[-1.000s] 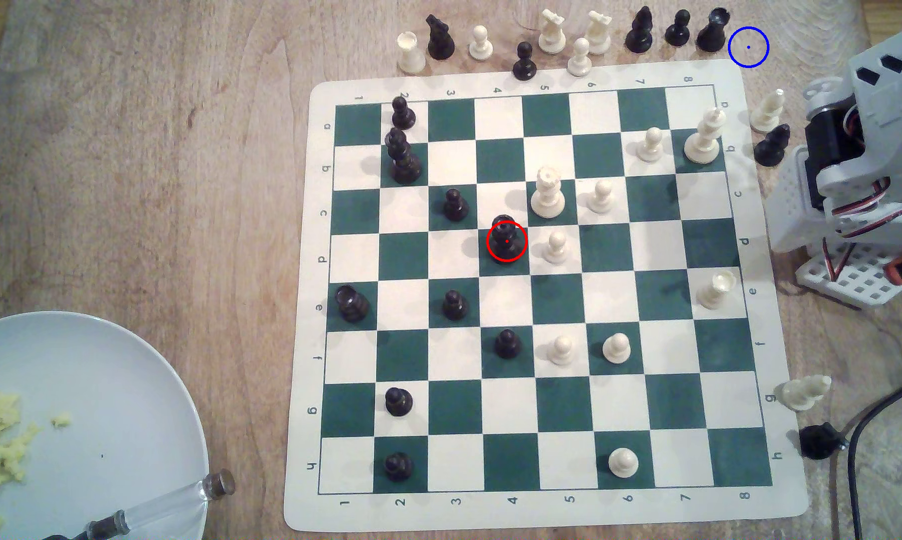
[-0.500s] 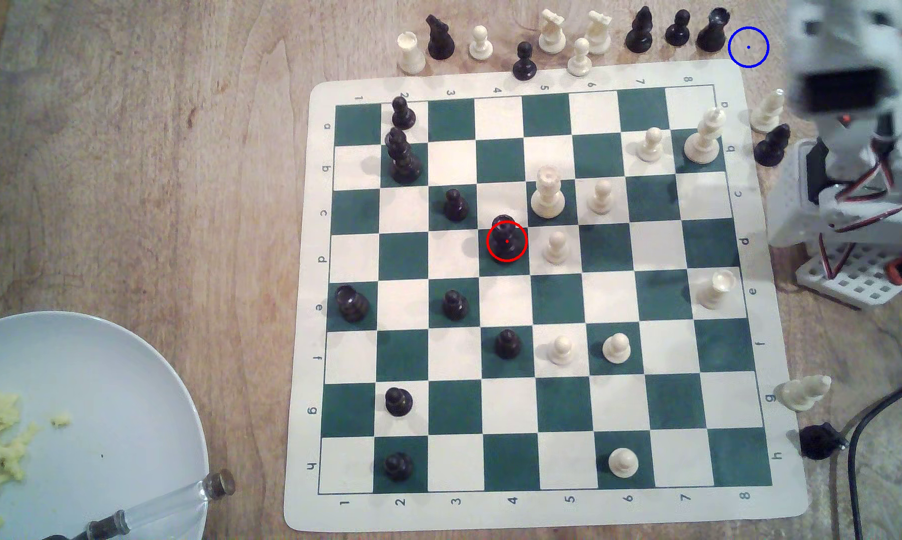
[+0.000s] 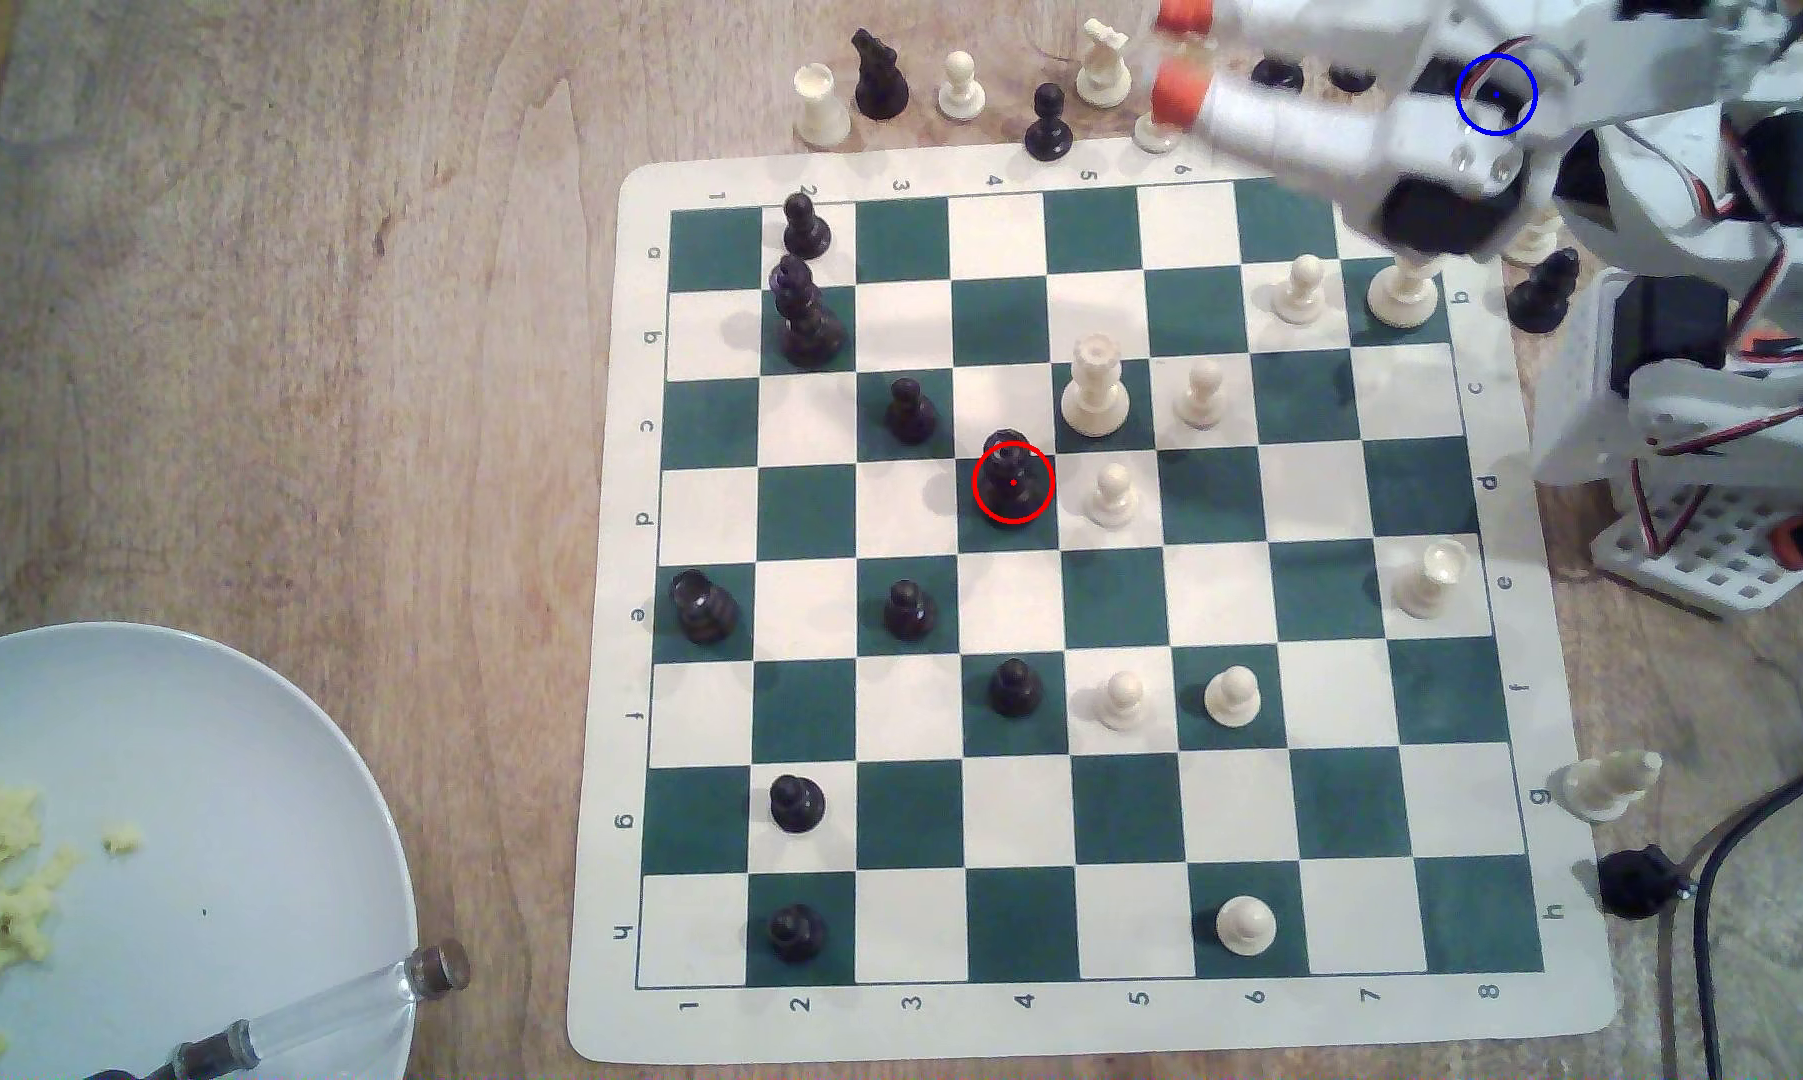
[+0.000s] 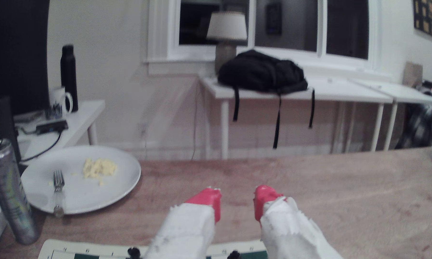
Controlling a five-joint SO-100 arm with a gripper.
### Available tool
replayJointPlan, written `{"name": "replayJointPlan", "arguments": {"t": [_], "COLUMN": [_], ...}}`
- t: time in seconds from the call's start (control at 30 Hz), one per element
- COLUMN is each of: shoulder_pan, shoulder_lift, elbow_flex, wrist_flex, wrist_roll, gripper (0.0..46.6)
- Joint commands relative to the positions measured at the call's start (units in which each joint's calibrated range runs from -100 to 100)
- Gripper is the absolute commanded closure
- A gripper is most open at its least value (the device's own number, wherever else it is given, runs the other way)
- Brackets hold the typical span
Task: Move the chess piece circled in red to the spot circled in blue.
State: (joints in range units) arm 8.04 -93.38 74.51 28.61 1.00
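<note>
— Surface? Room?
— Light-brown wooden table (image 3: 253, 312), green-and-white chess mat (image 3: 606, 623) on it. Beyond: white desks, dark windows, lamp (image 4: 226, 27), black backpack (image 4: 262, 69).
— Edges, free space?
— Bare wood wide open left of the mat in the exterior view; plate (image 3: 253, 748) at that near-left corner.
— Counts?
— 1 plate, 1 fork (image 4: 58, 184), 1 can (image 4: 9, 191).
— Claw?
— Gripper (image 4: 237, 199) parted, holding nothing, above the mat's far edge.
— Task things?
— Chess piece (image 3: 1011, 480) mid-mat, red-ringed; the spot (image 3: 1496, 95) off the far-right corner, arm overlapping.
</note>
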Motion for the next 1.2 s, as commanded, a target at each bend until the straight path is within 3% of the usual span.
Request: {"name": "replayJointPlan", "arguments": {"t": [0.0, 0.23, 0.47, 0.7, 0.83, 1.17], "shoulder_pan": [-3.5, -5.3, -5.7, -5.4, -5.2, -4.6], "shoulder_lift": [9.8, 21.7, 40.2, 53.2, 58.2, 71.7], "elbow_flex": [-19.3, -27.4, -41.1, -53.3, -56.1, -58.5], "wrist_flex": [17.2, 27.5, 37.3, 44.4, 43.9, 40.4], "wrist_roll": [-1.3, -2.5, -4.4, -5.2, -6.0, -5.7], "gripper": [39.4, 36.8, 25.5, 25.3, 19.8, 20.6]}}
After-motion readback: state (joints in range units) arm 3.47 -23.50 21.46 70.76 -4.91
